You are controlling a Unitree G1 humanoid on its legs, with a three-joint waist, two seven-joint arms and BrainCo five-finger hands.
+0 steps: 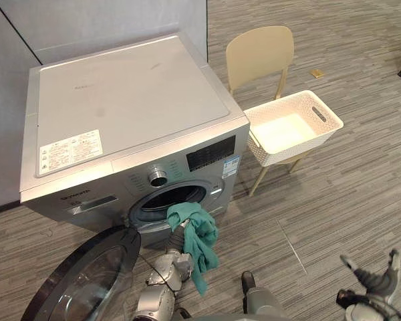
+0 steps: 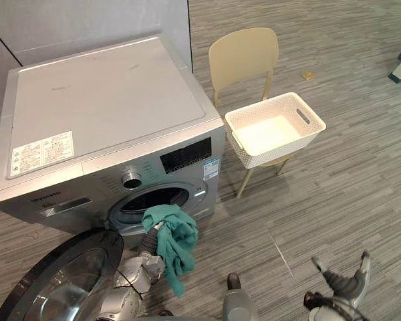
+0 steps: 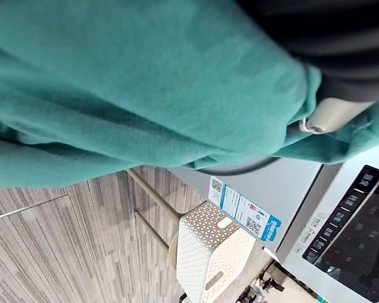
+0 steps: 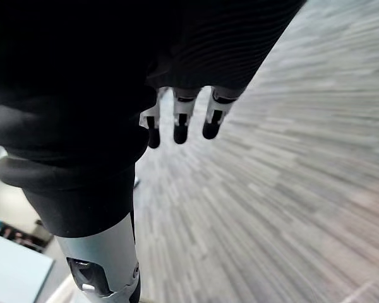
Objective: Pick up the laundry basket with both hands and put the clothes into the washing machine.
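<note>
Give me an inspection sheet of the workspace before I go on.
Surface: grey striped floor.
Job's things: washing machine, door open; green cloth hangs at its drum mouth; white laundry basket empty on beige chair.
Clutter: small yellow object on floor behind chair.
Hands: left hand gripping the cloth; right hand open, low, holding nothing.
Cables: black ones on both robot arms.
Surroundings: grey wall panels behind machine.
</note>
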